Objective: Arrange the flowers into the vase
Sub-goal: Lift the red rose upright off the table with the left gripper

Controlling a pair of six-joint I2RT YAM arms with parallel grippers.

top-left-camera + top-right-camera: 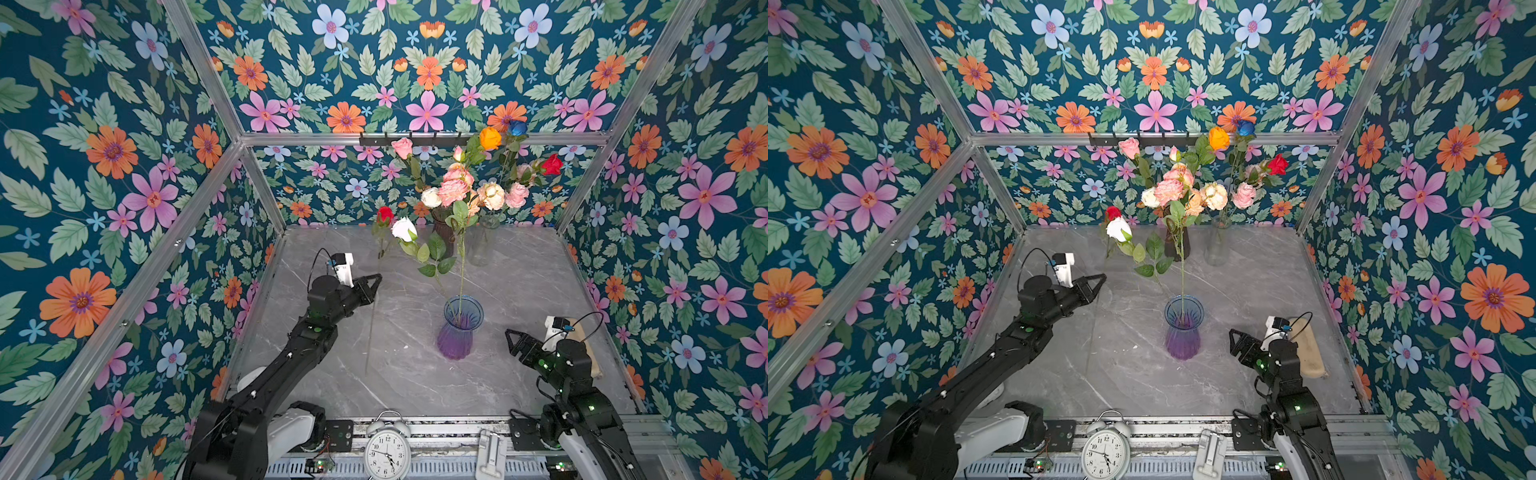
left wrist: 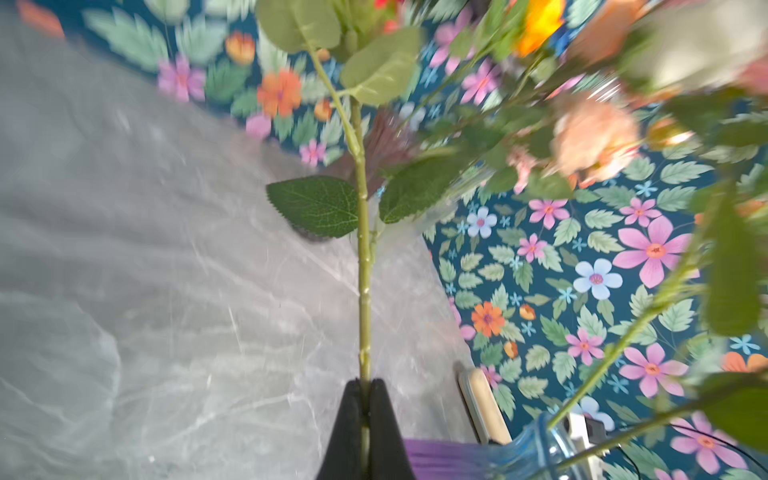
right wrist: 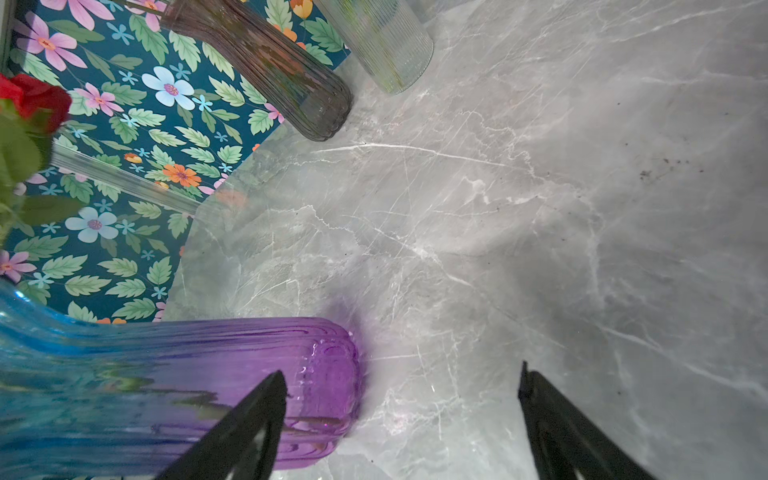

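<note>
Top views, left gripper (image 1: 377, 279): we see it raised over the left half of the table (image 1: 540, 299), jaws pinched shut on the thin stem of the red rose (image 1: 385, 215).
Top views, red rose: held roughly upright with its head toward the back wall, outside the vase (image 1: 459, 332) and well to its left. The stem's low end hangs below the jaws, and we cannot tell whether it touches the table.
Top views, vase: blue above and purple below, standing upright mid-table. The white rose (image 1: 403, 228) stands in it, leaning left. Beside it is a straight stem (image 1: 460, 270) whose head we cannot separate from the bunch behind.
Top views, right gripper (image 1: 1233, 341): low on the right, near the vase but apart from it, jaws spread and empty.
Top views, back row: more flowers (image 1: 1214, 195) fill a dark vase (image 1: 1175, 245) and a clear vase (image 1: 1217, 247) by the back wall.
Left wrist, left gripper (image 2: 365, 384): we see the jaws closed tight on the red rose's (image 2: 365, 291) green stem, which rises from them with leaves on both sides. The vase (image 2: 536, 444) rim is close by, and the picture is blurred.
Right wrist, right gripper (image 3: 401, 370): its fingers (image 3: 257, 415) stand wide apart with bare table and part of the vase showing between them. One overlaps the purple base of the vase (image 3: 208, 361), and we cannot tell whether they touch.
</note>
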